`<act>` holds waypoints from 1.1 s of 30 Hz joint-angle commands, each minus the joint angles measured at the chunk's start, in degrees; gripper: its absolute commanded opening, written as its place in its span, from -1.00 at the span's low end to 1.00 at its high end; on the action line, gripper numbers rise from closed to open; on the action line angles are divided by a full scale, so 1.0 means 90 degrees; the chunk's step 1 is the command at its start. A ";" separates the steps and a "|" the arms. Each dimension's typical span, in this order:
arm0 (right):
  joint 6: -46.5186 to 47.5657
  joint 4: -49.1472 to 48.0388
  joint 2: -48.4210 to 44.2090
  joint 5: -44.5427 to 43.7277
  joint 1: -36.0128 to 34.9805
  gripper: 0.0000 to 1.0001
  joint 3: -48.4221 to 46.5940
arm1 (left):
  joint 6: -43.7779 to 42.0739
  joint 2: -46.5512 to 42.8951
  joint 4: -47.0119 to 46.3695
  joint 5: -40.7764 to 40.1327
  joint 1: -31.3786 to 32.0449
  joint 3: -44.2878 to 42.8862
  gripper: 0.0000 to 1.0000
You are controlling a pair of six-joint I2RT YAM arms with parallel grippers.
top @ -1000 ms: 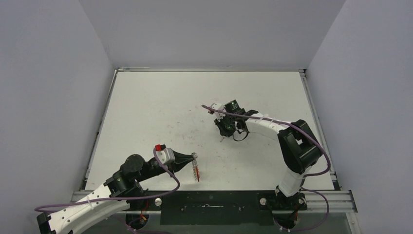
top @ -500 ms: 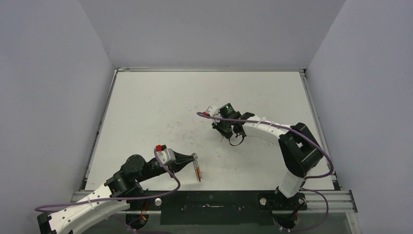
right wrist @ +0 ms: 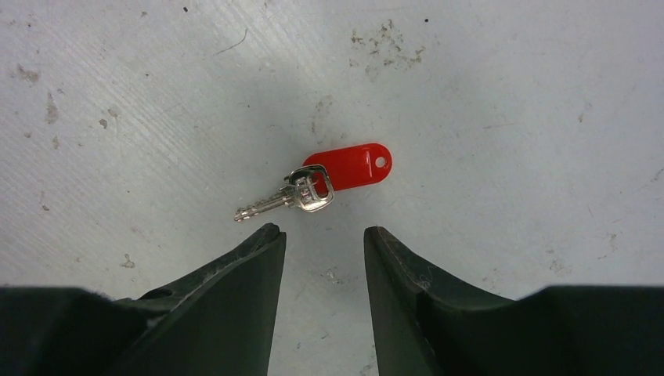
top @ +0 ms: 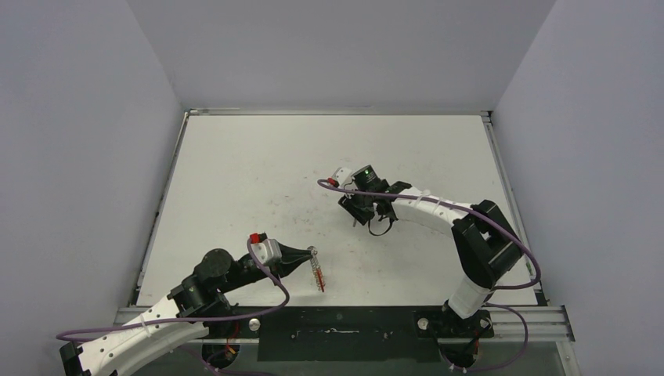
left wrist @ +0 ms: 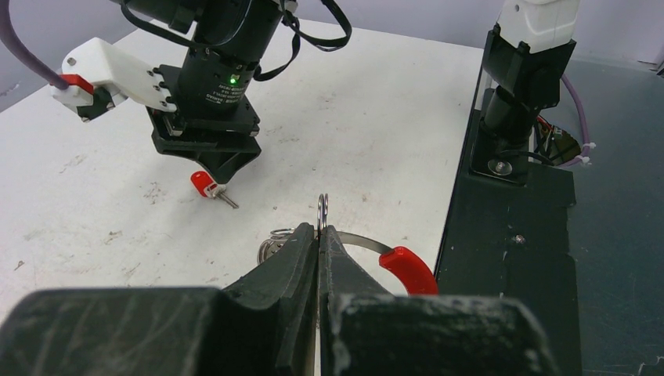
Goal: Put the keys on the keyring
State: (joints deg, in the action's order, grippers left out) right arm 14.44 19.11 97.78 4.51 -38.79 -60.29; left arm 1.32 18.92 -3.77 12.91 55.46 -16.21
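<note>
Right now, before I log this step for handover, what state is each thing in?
left gripper: shut on the keyring.
keyring: clamped, standing on edge.
right gripper: open, empty, above the red-headed key.
red-headed key: lying flat on the table, ungripped, not on the ring.

Left arm (top: 141, 329), right arm (top: 427, 205): white shells, black joints, purple cables (top: 520, 247), red wrist tabs (top: 254, 237). Right gripper (right wrist: 322, 233): black fingers (right wrist: 227, 305), green LED (left wrist: 233, 77).

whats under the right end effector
A red-tagged key lies flat on the white table, just ahead of the right end effector, whose fingers stand apart, clear of the key. The patch of table straight beneath the fingers is covered by them.
</note>
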 commanded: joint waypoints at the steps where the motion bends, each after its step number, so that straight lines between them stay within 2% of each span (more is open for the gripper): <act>1: 0.0042 -0.0241 -0.0385 -0.0208 -0.0056 -0.14 -0.0016 | 0.0068 -0.0056 -0.0503 0.0038 0.0039 -0.0026 -1.00; 14: -0.0320 -0.0272 0.0067 0.0361 -0.0070 -0.15 -0.0457 | 0.0097 -0.0041 -0.0512 0.0039 0.0039 -0.0016 -1.00; 21: -0.1211 -0.1208 -0.0283 0.0386 0.0002 -0.12 -0.0012 | 0.0087 -0.0056 -0.0509 0.0026 0.0039 -0.0006 -1.00; 23: -0.1530 -0.1595 -0.0648 0.0031 0.0037 0.10 0.0237 | 0.0089 -0.0069 -0.0488 0.0033 0.0039 -0.0006 -1.00; 27: -0.2119 -0.2285 -0.1339 -0.0792 0.0198 0.93 0.0722 | 0.0079 -0.0136 -0.0442 0.0024 0.0039 0.0004 -1.00; 28: -0.2269 -0.2411 -0.1480 -0.0959 0.0269 0.99 0.0819 | 0.0072 -0.0154 -0.0441 0.0021 0.0039 0.0011 -1.00; 31: -0.3005 -0.2402 -0.1744 -0.1282 0.0584 1.00 0.0937 | 0.0049 -0.0195 -0.0450 0.0011 0.0039 0.0023 -1.00; 33: -0.3483 -0.2234 -0.1756 -0.1077 0.0841 1.00 0.0904 | 0.0040 -0.0193 -0.0468 0.0011 0.0039 0.0038 -1.00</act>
State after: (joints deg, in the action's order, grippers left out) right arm -6.37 3.01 84.36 -1.69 -34.89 -52.03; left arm 1.34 17.80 -4.05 12.91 55.46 -15.49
